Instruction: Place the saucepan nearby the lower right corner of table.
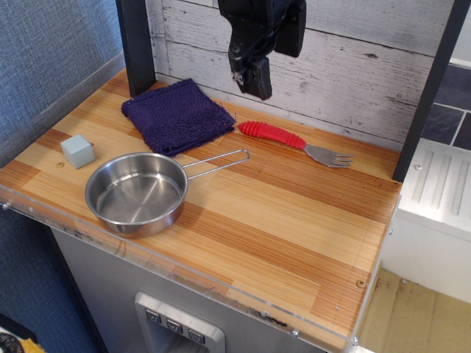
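The saucepan [137,193], shallow, round and shiny steel, sits upright and empty near the front left edge of the bench [294,243], a striped top of light and reddish-brown wood planks with a clear strip along its front. Its thin wire-loop handle points right and slightly back, ending just in front of a purple cloth [177,115] that lies flat at the back left. A small pale grey block [77,151] stands just left of the pan, apart from it. A fork with a red handle [294,143] lies near the back, to the right of the cloth, tines pointing right. The black robot hand [250,77] hangs above the back of the bench, over the gap between cloth and fork, touching nothing; its fingers are wide open, holding nothing.
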You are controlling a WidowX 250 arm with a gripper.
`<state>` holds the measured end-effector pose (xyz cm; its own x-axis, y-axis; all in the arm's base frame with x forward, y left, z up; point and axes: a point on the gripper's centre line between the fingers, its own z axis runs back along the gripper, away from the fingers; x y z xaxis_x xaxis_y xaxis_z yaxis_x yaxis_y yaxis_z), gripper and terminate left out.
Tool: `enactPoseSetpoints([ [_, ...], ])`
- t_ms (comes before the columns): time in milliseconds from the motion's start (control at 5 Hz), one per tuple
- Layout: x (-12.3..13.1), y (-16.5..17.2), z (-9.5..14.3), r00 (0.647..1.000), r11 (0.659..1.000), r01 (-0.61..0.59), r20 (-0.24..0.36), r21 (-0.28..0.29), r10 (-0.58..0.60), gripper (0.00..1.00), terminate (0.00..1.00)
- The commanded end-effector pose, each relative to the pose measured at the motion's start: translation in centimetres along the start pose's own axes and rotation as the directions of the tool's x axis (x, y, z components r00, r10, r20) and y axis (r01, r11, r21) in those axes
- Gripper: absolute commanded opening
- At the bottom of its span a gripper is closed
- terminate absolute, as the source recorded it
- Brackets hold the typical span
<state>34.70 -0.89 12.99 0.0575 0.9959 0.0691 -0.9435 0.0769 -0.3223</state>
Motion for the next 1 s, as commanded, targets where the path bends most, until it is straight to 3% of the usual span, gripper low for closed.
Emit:
enactPoseSetpoints([
  [0,1.4,0.1,2.7,0.929,0.931,0.362,0.091,-0.044,-0.357,1.00,0.00],
  [200,1.8,1.2,3.1,0.812,0.809,0.583,0.080,-0.075,-0.578,1.00,0.00],
  [400,1.0,3.0,2.0,0.654,0.651,0.756,0.040,-0.069,-0.755,1.00,0.00],
  [600,1.4,5.7,0.5,0.501,0.501,0.865,-0.010,-0.035,-0.865,1.00,0.00],
  [800,1.7,7.4,-0.7,0.371,0.370,0.928,-0.030,0.042,-0.928,1.00,0.00],
])
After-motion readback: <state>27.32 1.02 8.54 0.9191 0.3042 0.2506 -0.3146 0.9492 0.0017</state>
